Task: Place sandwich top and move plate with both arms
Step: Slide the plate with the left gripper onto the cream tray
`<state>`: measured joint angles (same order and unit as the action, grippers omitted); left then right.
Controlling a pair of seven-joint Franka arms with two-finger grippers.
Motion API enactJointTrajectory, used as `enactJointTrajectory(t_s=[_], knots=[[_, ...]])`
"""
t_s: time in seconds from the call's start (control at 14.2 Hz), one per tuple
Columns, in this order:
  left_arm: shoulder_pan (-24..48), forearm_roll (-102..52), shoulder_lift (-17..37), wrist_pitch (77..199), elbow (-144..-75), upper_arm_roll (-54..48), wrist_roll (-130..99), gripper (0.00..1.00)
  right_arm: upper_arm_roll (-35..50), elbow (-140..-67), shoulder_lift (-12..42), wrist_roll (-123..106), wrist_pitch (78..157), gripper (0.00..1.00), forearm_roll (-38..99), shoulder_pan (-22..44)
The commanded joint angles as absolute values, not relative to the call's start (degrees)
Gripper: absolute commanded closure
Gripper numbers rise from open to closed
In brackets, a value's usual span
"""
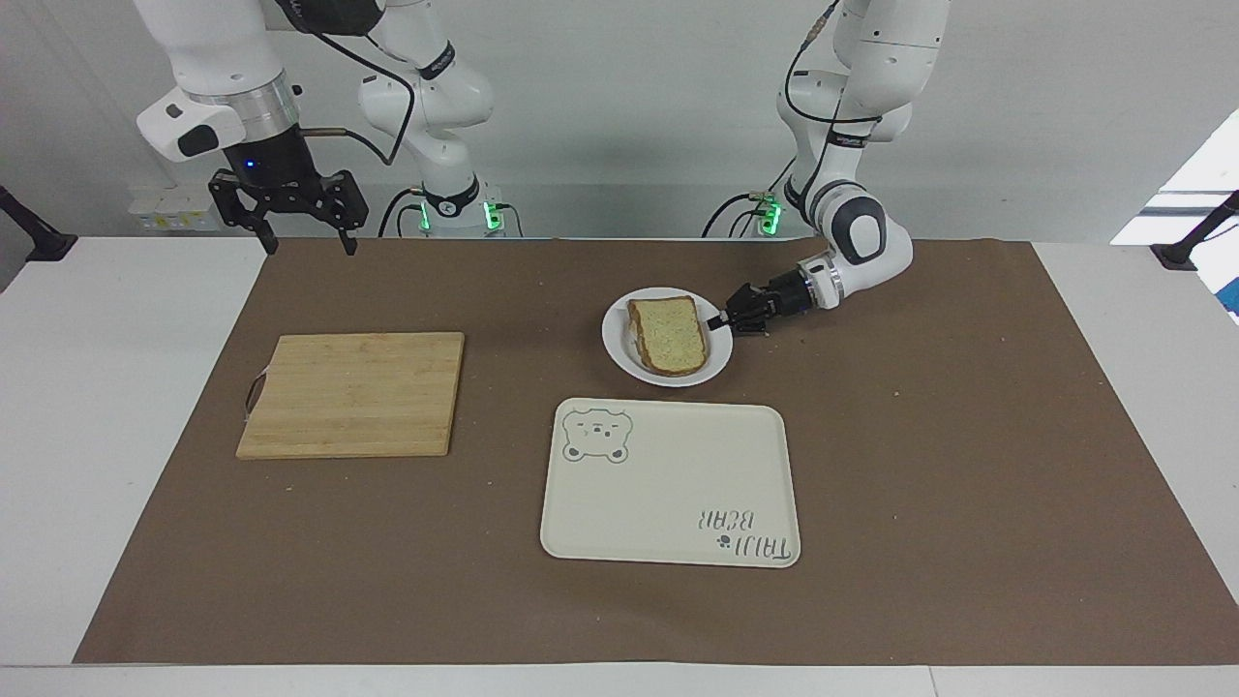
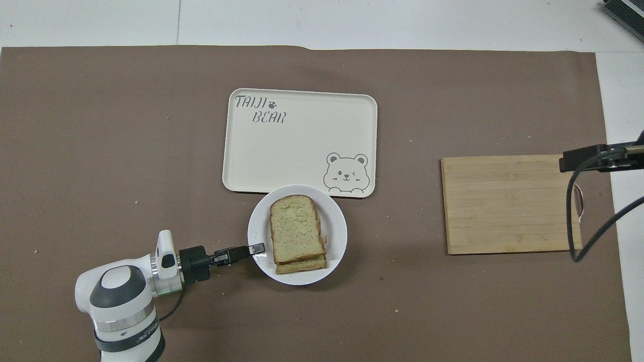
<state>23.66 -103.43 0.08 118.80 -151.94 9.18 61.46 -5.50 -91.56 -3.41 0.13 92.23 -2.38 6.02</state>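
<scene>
One plate is near the middle of the brown mat, held just off it, by the edge of the tray that lies nearer the robots. It is small, white and hard, so it looks light and a bit slippery. The thin rim is the best place to hold it.

Going from the right arm's end of the table to the left arm's end: one wooden board, then one tray with a bear on it, then the one plate. Two bread slices are on the plate. The top slice lies on the bottom one. Bread is soft and light and can slide if the plate tips.

Two grippers show. The right gripper waits up high with its fingers apart, holding nothing. The left gripper is pinched tight on the plate's rim, low by the mat.
</scene>
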Motion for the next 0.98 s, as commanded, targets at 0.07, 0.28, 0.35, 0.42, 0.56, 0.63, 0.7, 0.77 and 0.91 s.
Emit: enactJointTrajectory(t_s=[0.07,0.28,0.35,0.42,0.56,0.63,0.7,0.77,0.91], knots=[[23.47,-103.63,-2.29,118.74,-147.94,9.76,54.16,1.0,-5.27,-91.67,-4.13,-1.05,91.32,0.0,-1.23,5.27],[23.47,-103.01,-1.33,124.7,-142.58,9.49,51.24,1.0,-5.27,-91.67,-4.13,-1.05,91.32,0.0,-1.23,5.27],[23.38,-102.57,-0.19,125.41,-141.08,9.49,51.15,1.0,-5.27,-91.67,-4.13,-1.05,91.32,0.0,-1.23,5.27],[23.38,-101.96,1.13,126.03,-139.24,9.58,51.07,1.0,-5.27,-91.67,-4.13,-1.05,91.32,0.0,-1.23,5.27],[23.82,-101.08,2.45,129.8,-137.12,9.32,51.24,1.0,-5.19,-91.84,-4.22,-1.14,90.8,0.0,-1.23,5.27],[23.82,-100.99,4.2,130.51,-134.67,9.4,50.81,1.0,-5.01,-91.76,-4.31,-1.23,89.05,0.0,-1.23,5.36],[23.82,-100.29,5.44,131.56,-132.47,9.4,49.41,1.0,-4.84,-91.67,-4.31,-1.23,88.86,0.0,-1.23,5.36],[23.73,-96.02,7.89,132.09,-128.88,9.32,44.61,1.0,-4.75,-91.67,-4.31,-1.32,88.94,0.0,-1.23,5.36],[23.12,-85.91,11.85,132.27,-122.46,9.32,35.02,1.0,-5.18,-91.58,-4.31,-1.58,88.42,0.0,-1.14,5.27]])
